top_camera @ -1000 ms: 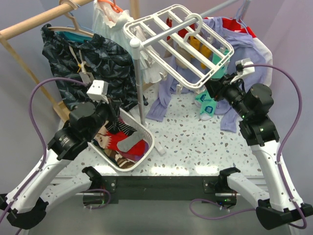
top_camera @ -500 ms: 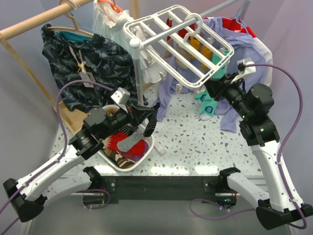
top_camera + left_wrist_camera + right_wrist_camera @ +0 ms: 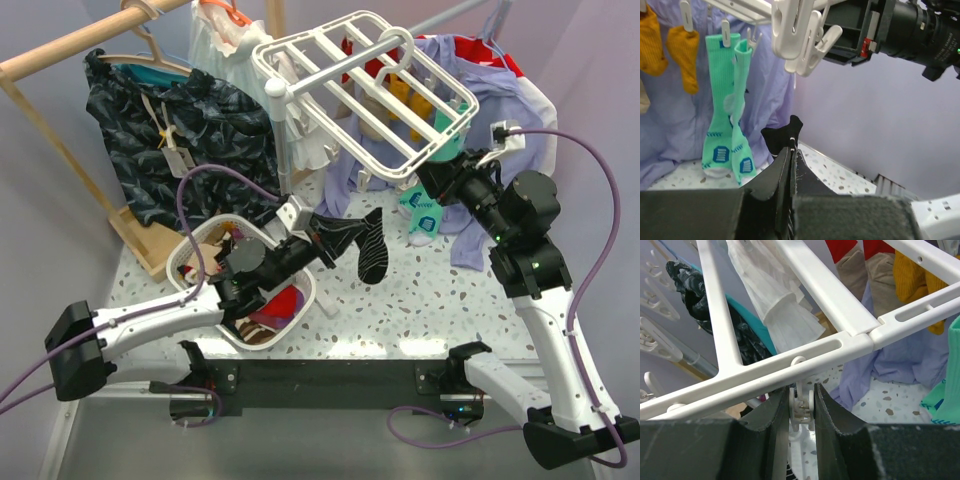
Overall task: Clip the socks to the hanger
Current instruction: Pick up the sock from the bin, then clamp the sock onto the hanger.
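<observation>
The white grid hanger (image 3: 350,80) hangs tilted at the back centre; its bars (image 3: 840,335) and clips (image 3: 800,35) fill the wrist views. My right gripper (image 3: 432,185) is shut on one small white clip (image 3: 801,410) under the hanger's near right edge. My left gripper (image 3: 325,235) is shut on a black sock with white stripes (image 3: 370,245), which hangs above the table below the hanger; its tip pokes past the fingertips (image 3: 782,137). Red cloth (image 3: 283,300) lies in the basket; I cannot tell if it is the red socks.
A white oval laundry basket (image 3: 312,292) of clothes stands at the front left. Teal socks (image 3: 420,215) and yellow socks (image 3: 680,45) hang from the hanger. A dark garment (image 3: 190,130) hangs on the wooden rack (image 3: 60,55). Lilac cloth (image 3: 340,200) drapes behind.
My left arm has swung right from over the basket, lifting the black striped sock out toward the hanger. The right arm has not moved.
</observation>
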